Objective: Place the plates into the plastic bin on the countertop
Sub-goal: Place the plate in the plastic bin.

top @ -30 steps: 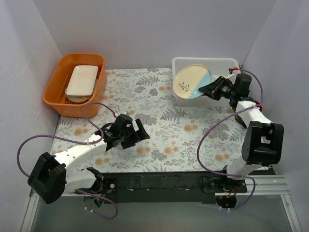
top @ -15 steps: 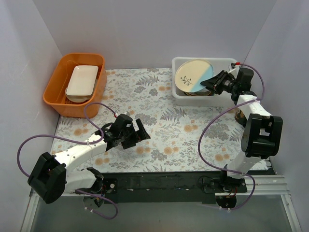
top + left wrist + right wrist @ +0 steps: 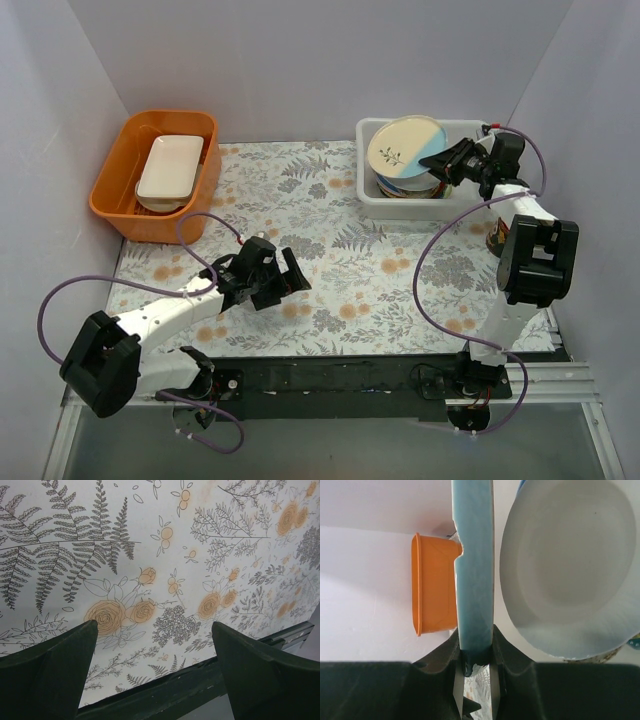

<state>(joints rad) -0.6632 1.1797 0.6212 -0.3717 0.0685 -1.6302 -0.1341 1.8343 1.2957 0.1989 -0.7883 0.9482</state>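
Observation:
My right gripper (image 3: 447,163) is shut on the rim of a cream floral plate with a light blue segment (image 3: 405,146). It holds the plate tilted over the white plastic bin (image 3: 372,198) at the back right of the countertop (image 3: 330,250). In the right wrist view the plate (image 3: 473,570) shows edge-on between my fingers, with a white plate (image 3: 565,565) beside it. Other stacked plates (image 3: 412,187) lie in the bin below. My left gripper (image 3: 292,278) is open and empty above the leaf-print countertop (image 3: 165,555) near its front edge.
An orange tub (image 3: 122,205) with a white rectangular dish (image 3: 170,167) stands at the back left; the tub also shows in the right wrist view (image 3: 432,590). Grey walls close in left, back and right. A dark object (image 3: 493,240) sits behind the right arm.
My right gripper has carried the cream floral plate back and to the right, from the bin's front left rim to over the stacked plates. The left arm has not moved.

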